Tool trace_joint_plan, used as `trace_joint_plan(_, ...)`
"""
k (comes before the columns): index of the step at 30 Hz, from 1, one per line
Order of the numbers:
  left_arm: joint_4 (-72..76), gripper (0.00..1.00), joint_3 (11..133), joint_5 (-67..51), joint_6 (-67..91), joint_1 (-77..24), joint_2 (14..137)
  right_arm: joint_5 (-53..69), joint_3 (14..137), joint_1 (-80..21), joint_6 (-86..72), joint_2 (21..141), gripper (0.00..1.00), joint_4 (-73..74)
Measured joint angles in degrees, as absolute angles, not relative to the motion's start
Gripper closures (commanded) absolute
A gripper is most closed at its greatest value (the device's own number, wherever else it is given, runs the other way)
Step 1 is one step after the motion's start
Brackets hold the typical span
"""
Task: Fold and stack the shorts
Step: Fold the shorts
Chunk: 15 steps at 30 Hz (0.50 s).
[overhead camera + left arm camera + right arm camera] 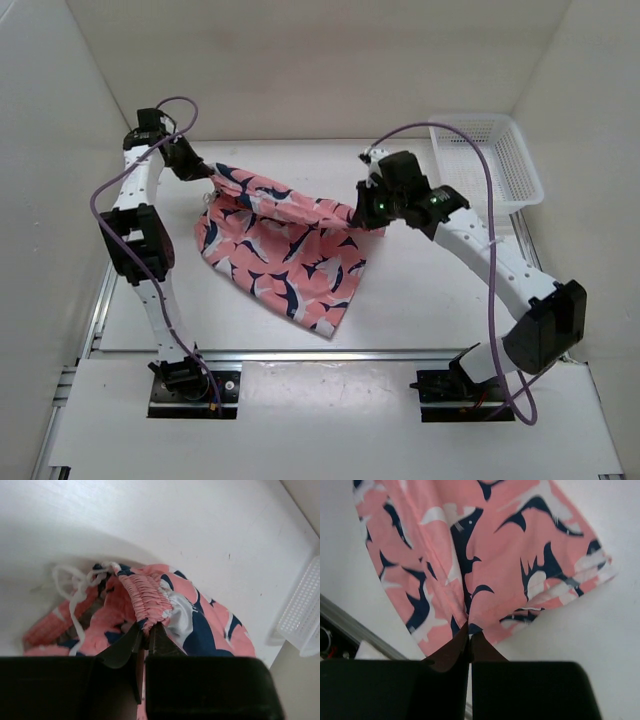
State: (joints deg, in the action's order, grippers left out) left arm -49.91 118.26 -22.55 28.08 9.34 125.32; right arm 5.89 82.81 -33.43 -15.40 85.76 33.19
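Shorts (280,250) are strung btwn the two arms over the middle of the desk (420,310): pink fabric w/ navy-and-white shark shapes all over. Top edge is pulled into a sagging line from L claw (212,178) at far left to R claw (365,215) right of centre. The rest drapes toward the near side, lowest corner ending in a point close to the front rail (400,353). Lower part looks to lie on the desk, upper edge lifted off it.

L claw: fingers almost together, pinching the gathered elastic waistband (147,597). In the wrist view the ruched pink band runs straight into the narrow gap btwn the dark fingers. White drawstring (75,587) loops loose just left of the band, over bunched fabric.

R claw: fingers fully together, nipping a thin bit of fabric right at the tips. In its wrist view the cloth fans out away from the tips, a seam runs up from the grip point, and a stitched hem (592,570) lies at the right against the white surface.

White mesh basket (495,160) sits at the far right corner of the desk, behind the R arm, well apart from the shorts. A purple cable (490,190) loops along each arm
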Motion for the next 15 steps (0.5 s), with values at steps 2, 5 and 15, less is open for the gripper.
trace_joint_plan(2, -50.2, 0.9, 114.1, -22.9, 27.6, 10.0, 121.5, 5.2, 78.1, -35.2, -15.7, 82.5, 1.0, 34.2)
trace_joint_plan(5, -50.8, 0.9, 107.4, -22.8, 27.2, 10.3, 114.0, 3.3, 73.6, -38.4, -16.6, 79.5, 1.0, 35.9)
trace_joint_plan(15, -52.5, 0.82, 82.6, -15.7, 29.1, 12.0, 87.2, -1.8, 66.0, -57.6, -21.9, 78.1, 1.0, 38.5)
